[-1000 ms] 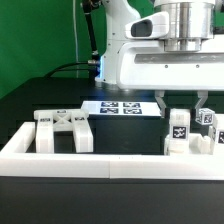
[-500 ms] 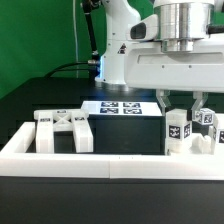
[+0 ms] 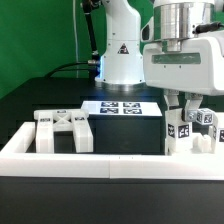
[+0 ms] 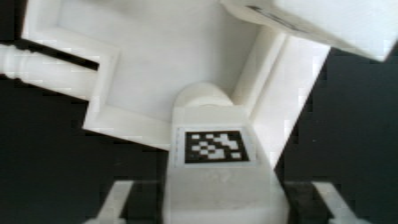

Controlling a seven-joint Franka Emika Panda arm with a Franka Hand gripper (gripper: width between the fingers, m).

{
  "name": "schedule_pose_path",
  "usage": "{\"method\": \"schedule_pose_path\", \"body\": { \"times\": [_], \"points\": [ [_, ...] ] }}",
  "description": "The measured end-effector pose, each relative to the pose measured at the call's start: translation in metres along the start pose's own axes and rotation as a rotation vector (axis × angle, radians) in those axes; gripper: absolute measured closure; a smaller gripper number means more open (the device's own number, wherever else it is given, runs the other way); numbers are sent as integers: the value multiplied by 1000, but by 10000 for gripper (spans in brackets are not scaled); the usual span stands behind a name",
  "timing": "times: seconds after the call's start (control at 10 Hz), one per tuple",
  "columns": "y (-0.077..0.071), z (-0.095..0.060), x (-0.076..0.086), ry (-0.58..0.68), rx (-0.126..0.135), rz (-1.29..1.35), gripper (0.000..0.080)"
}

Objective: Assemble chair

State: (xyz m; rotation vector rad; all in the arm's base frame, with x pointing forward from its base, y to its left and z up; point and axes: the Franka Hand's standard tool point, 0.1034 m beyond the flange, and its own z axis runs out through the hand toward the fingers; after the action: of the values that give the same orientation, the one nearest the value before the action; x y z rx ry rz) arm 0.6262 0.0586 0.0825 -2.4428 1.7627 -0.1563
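Note:
The chair is loose white tagged parts on the black table. A cross-braced frame [image 3: 62, 130] stands at the exterior view's left. A square post [image 3: 178, 131] with a tag stands at the right, with more tagged pieces [image 3: 208, 122] behind it. My gripper [image 3: 184, 107] hangs right over that post. In the wrist view the post [image 4: 217, 150] lies between my fingers [image 4: 125, 200]. Dark finger pads press on both sides, and the jaws are closed on it. A flat white panel [image 4: 160, 70] lies beyond the post.
The long low white border wall [image 3: 100, 160] runs along the front of the parts. The marker board [image 3: 120, 108] lies flat behind the frame. The robot base [image 3: 120, 60] stands at the back, before a green backdrop.
My gripper has turned and still sits centred over the tagged post. The post has turned too; the other parts have not moved.

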Motion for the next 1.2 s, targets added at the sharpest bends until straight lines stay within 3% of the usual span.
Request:
{"method": "schedule_pose_path", "body": {
  "times": [0.2,0.3,0.4,0.7,1.2],
  "points": [
    [0,0,0,-1,0,8,258],
    [0,0,-1,-1,0,-20,258],
    [-1,-2,-3,-1,3,-47,172],
    [-2,-3,0,4,3,-437,151],
    [-1,-3,2,11,-6,-788,150]
  ]
}}
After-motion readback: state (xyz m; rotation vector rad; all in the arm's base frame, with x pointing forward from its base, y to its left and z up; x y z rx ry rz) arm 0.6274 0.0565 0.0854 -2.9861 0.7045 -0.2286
